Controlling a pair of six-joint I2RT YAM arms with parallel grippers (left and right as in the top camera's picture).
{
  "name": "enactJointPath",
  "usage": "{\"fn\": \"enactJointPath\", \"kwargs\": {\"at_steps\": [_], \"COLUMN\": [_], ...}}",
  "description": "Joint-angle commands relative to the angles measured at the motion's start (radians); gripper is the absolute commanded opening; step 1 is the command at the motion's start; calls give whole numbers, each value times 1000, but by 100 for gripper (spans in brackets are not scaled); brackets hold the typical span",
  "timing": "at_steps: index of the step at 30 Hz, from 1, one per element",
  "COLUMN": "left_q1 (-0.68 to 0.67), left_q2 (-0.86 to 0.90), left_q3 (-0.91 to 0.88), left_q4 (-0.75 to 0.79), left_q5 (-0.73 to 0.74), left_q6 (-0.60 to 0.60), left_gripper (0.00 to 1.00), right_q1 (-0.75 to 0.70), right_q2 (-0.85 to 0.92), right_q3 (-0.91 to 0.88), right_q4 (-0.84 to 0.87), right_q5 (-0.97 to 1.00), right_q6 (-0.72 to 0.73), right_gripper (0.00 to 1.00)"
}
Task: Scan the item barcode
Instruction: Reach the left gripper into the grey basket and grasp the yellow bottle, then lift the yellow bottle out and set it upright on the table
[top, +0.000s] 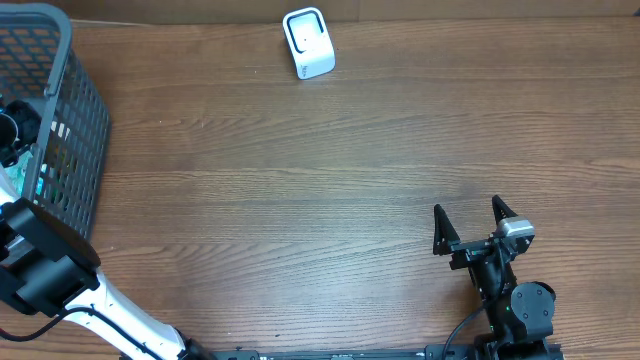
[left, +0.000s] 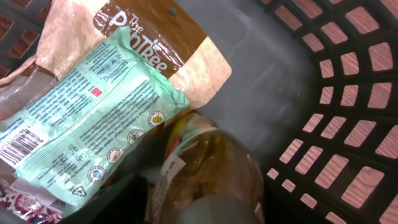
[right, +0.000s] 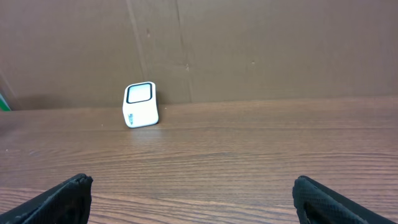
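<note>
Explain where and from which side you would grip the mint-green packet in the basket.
Probably grip the mint-green packet across its narrow width near the middle, coming from above: it lies on top of the brown bag, both long edges showing, and that leaves the barcode at its end uncovered.

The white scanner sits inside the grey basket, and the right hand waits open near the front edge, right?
No: the white scanner stands on the table by its far edge, outside the grey basket, as the overhead view shows. The right hand does wait open near the front edge.
</note>
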Motion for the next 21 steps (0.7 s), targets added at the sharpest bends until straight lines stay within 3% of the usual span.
{"fn": "enactJointPath", "kwargs": {"at_steps": [1, 3, 7, 10, 18, 21], "left_q1": [-5, -8, -9, -10, -12, -14], "left_q2": [3, 3, -6, -10, -18, -63], "left_q3": [-20, -44, -29, 42, 450, 605], "left_q4": [-1, 5, 24, 9, -84, -98], "left_q5": [-18, -48, -59, -53, -9, 123], "left_q6": [20, 19, 19, 18, -47, -122], "left_gripper": [55, 55, 39, 36, 33, 34], "right_q1": [-4, -4, -4, -4, -4, -4], "right_q2": [-7, -7, -7, -7, -7, -7], "right_q3": [-10, -10, -10, -10, -10, -10], "right_q4": [8, 8, 8, 8, 8, 8], "right_q5": [0, 0, 0, 0, 0, 0], "right_q6": [7, 7, 7, 7, 7, 7], "right_gripper": [100, 100, 100, 100, 100, 100]}}
